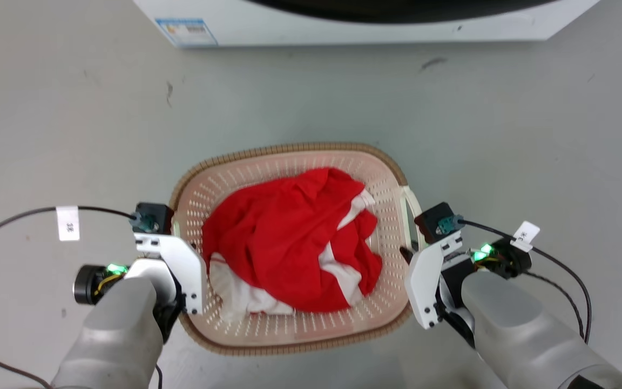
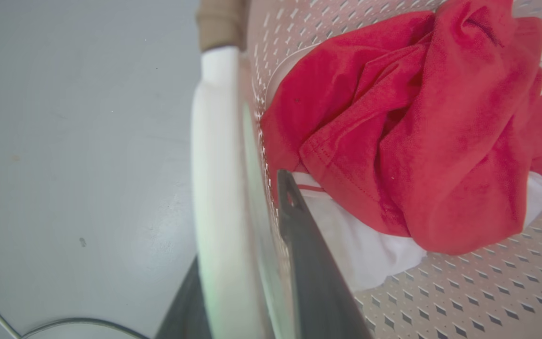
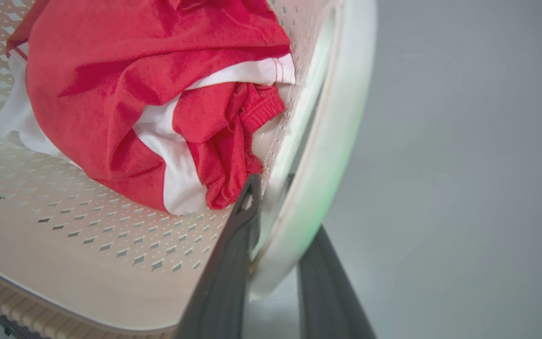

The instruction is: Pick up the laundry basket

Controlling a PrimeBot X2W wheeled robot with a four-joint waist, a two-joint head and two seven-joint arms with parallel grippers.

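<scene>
Left gripper: your left gripper (image 2: 240, 226) is at the left side of the cream-pink perforated plastic laundry basket (image 1: 300, 147) with a brown woven-look rim. Its two long dark fingers (image 2: 308, 254) pinch the white plastic left handle (image 2: 214, 165), one outside, one inside along the wall.
Right gripper: your right gripper (image 3: 280, 216) mirrors this. Its dark fingers (image 3: 233, 254) are pressed onto the white right handle (image 3: 337, 141), one inside the basket, one outside.
Basket position: upright, between your two grippers, in the middle of the head view. You cannot tell whether its base touches the floor.
Contents: a crumpled red-and-white cloth garment (image 1: 284, 237) is heaped across the basket's middle.
Floor: smooth grey floor (image 1: 505, 135), a few dark scuffs.
Far edge: a white washing machine (image 1: 376, 29) stands well apart from the basket, with a blue-and-white label on its left front.
</scene>
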